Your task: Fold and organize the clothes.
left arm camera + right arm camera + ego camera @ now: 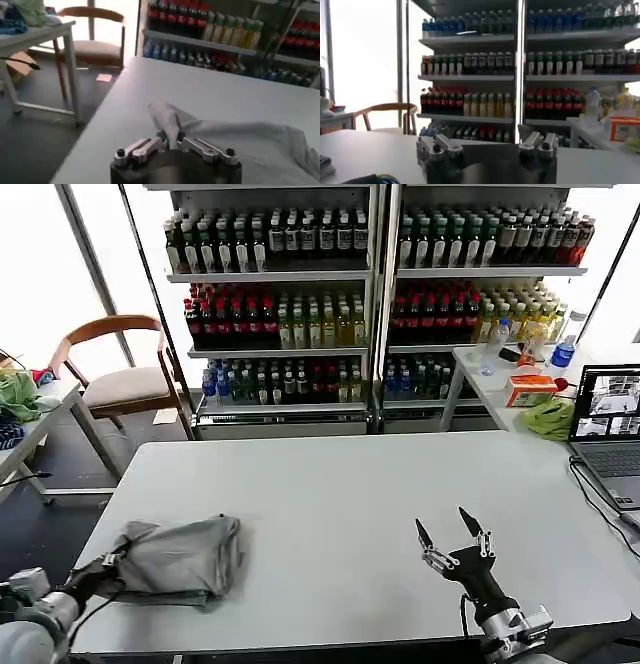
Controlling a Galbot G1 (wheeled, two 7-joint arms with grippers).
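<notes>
Grey shirt (185, 556), bundled, lower left of counter (340, 484); left tool (170, 143) pinches its edge, presumably for spreading. Right tool (450, 536), lower right, gapes empty, waiting.

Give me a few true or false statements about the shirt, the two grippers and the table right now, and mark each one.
1. The left gripper is shut on a fold of the grey shirt. True.
2. The right gripper holds the other end of the shirt. False: it is open, holds nothing, and sits apart from the shirt over the bare table.
3. The shirt lies spread flat across the middle of the table. False: it is bunched up near the table's left front corner.
4. A laptop sits open at the table's right edge. True.
</notes>
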